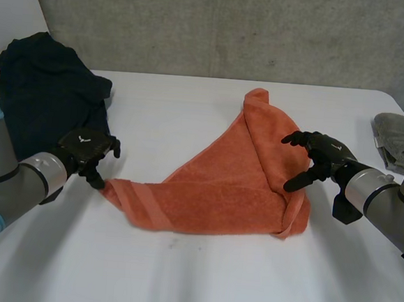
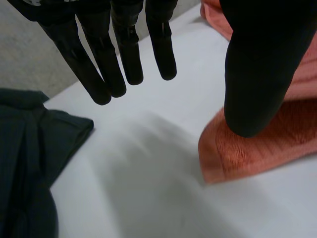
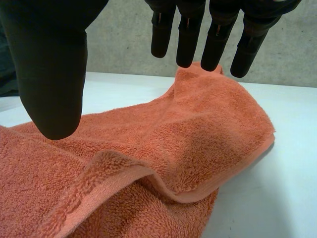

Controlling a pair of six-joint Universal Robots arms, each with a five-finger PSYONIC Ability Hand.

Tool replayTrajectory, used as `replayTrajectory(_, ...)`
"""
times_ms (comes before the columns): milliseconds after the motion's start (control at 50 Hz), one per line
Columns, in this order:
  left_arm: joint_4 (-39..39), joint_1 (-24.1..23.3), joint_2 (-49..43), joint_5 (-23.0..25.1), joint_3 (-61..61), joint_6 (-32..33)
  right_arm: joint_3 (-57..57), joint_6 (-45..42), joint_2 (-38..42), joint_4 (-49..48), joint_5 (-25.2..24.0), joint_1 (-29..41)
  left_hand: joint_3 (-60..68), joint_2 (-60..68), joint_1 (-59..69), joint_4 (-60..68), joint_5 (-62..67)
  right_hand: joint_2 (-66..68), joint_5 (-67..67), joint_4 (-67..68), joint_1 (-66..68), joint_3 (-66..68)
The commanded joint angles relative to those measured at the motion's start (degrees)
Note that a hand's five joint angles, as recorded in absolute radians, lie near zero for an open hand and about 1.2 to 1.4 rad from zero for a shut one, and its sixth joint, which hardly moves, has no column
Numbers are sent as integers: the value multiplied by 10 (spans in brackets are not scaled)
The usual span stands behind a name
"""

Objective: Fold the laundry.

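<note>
While the orange towel lay part-folded in the middle of the white table, drawn into a lopsided triangle with a flap doubled over its right side, neither hand had a hold of it. The left hand sat at the towel's near-left corner, its fingers straight and well apart from the thumb. The thumb's tip was on or just over that corner; whether it pressed down could not be told. The right hand hovered above the doubled right edge, fingers and thumb spread, with nothing between them.

The likeliest trouble was the skew itself. The edges did not line up, so any further fold made from this shape would probably lock in the crooked outline. At the right edge the layers lay close together and curled. A pinch there might have caught only the top flap and peeled it back, or taken both layers and dragged the whole towel. A corner held by one thumb looked a weak anchor, since terry could slide on so smooth a table under a pull from the other side. The dark garment lay just beside the left hand, near enough for straying fingers to snag it. The grey cloth at the table's right edge sat well apart from the towel and seemed little threat.
</note>
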Motion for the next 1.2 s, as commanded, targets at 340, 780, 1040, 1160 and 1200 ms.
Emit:
replayTrajectory(340, -43, -30, -73, 19, 58, 3, -1, -24, -4, -1, 7, -7, 312, 314, 312, 308, 310, -10, 17, 0, -12, -7)
replayTrajectory(780, 167, -90, 207, 15, 105, -126, -195, -214, 23, 125, -64, -9, 480, 481, 479, 475, 478, -125, -97, -114, -126, -122)
replayTrajectory(1040, 196, -101, 359, 135, 2, -203, -518, -248, 238, 137, -75, 63, 480, 481, 479, 475, 478, -131, -104, -121, -133, -128)
replayTrajectory(1160, 255, -105, 404, 160, -48, -243, -585, -247, 326, 147, -110, 114, 480, 481, 479, 475, 478, -131, -104, -121, -133, -128)
replayTrajectory(1200, 266, -103, 415, 164, -60, -257, -588, -246, 343, 149, -132, 135, 480, 481, 479, 475, 478, -131, -104, -121, -133, -128)
